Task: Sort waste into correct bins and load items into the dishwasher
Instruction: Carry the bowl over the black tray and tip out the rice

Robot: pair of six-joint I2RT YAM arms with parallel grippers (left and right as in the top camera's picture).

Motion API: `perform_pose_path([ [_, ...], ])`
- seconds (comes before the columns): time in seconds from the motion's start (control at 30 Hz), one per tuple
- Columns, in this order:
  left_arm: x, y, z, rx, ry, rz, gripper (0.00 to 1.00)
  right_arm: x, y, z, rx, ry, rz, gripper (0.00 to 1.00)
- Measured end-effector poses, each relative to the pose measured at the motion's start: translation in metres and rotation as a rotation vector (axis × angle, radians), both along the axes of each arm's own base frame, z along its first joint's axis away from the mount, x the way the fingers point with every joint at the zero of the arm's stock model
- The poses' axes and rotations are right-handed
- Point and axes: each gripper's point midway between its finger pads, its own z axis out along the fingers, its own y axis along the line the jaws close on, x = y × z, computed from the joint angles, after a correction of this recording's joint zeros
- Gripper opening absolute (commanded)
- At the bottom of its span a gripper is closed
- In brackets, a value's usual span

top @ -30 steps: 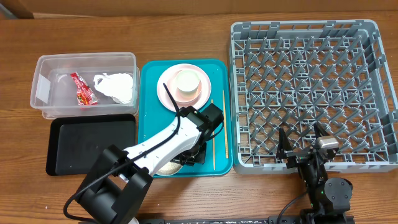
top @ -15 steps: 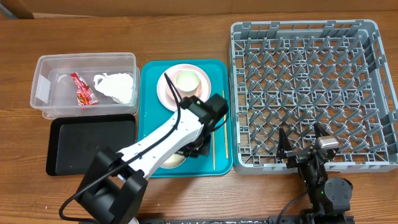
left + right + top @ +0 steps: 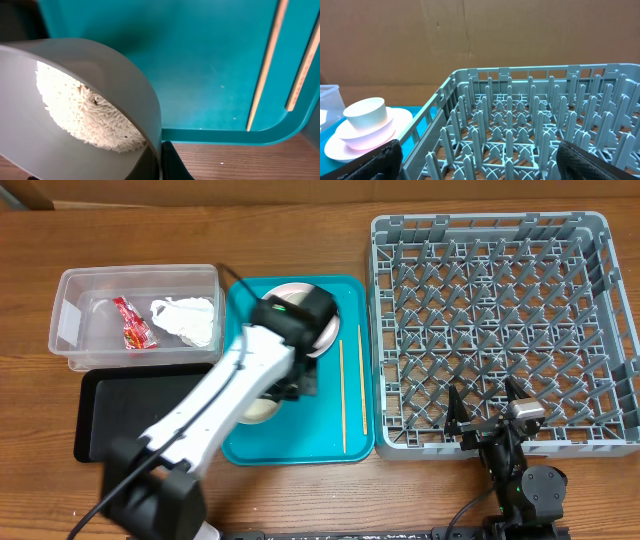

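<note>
The left tool point(image 3: 160, 161) pinches the rim of a grey bowl point(image 3: 100, 65), one finger inside the wall and one outside. The bowl is tilted in the wrist view, and pale grains point(image 3: 80, 115) lie heaped against its inner side. Under the tool and bowl lies the teal tray point(image 3: 200, 75); the bowl is lifted clear of it. Seen from overhead, the bowl is near the tray's left edge, on the tool's near-left side.

To the tool's right, on the same tray, two chopsticks point(image 3: 342, 395) lie side by side, pointing away from the robot. Beyond the tool, at the tray's far end, is the plate point(image 3: 340, 149) with a cup point(image 3: 366, 112) stacked on it, upright.

Left of the tool, just beside the teal tray, the black tray point(image 3: 110, 415) rests on the surface point(image 3: 300, 240). Beyond that, to the tool's far left, is the tub point(image 3: 135, 275), with the wrapper point(image 3: 133, 323) and the tissue point(image 3: 190, 320) inside.

The right tool point(image 3: 482, 408) has its fingers spread apart and holds nothing. It sits at the near edge of the rack point(image 3: 490, 300), whose pegs run away in front of it.
</note>
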Motion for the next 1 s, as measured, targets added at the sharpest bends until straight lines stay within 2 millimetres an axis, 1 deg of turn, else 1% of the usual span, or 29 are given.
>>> perform_pose_path([
  [0.13, 0.011, 0.030, 0.024, -0.085, -0.052, 0.085, 0.04, 0.000, 0.000, 0.000, 0.000, -0.001, 0.000, 1.00],
  [0.17, 0.014, 0.044, 0.032, -0.113, -0.074, 0.119, 0.04, 0.000, 0.000, 0.000, 0.000, 0.000, 0.000, 1.00],
  [0.2, 0.014, 0.046, 0.034, -0.119, -0.079, 0.126, 0.04, 0.000, 0.000, 0.000, 0.000, 0.000, 0.000, 1.00],
  [0.27, 0.019, 0.068, 0.044, -0.144, -0.111, 0.183, 0.04, 0.000, 0.000, 0.000, 0.000, 0.000, 0.000, 1.00],
  [0.4, 0.025, 0.112, 0.051, -0.168, -0.146, 0.309, 0.04, 0.000, 0.000, 0.000, 0.000, 0.000, 0.000, 1.00],
  [0.5, 0.034, 0.137, 0.053, -0.221, -0.174, 0.380, 0.04, 0.000, 0.000, 0.000, 0.000, 0.000, 0.000, 1.00],
  [0.57, 0.038, 0.149, 0.055, -0.277, -0.194, 0.411, 0.04, 0.000, 0.000, 0.000, 0.000, -0.001, 0.000, 1.00],
  [0.7, 0.040, 0.165, 0.053, -0.385, -0.212, 0.457, 0.04, 0.000, 0.000, 0.000, 0.000, -0.001, 0.000, 1.00],
  [0.87, 0.035, 0.176, 0.037, -0.517, -0.211, 0.496, 0.04, 0.000, 0.000, 0.000, 0.000, 0.000, 0.000, 1.00],
  [1.0, 0.038, 0.185, 0.025, -0.596, -0.257, 0.510, 0.04, 0.000, 0.000, 0.000, 0.000, -0.001, 0.000, 1.00],
])
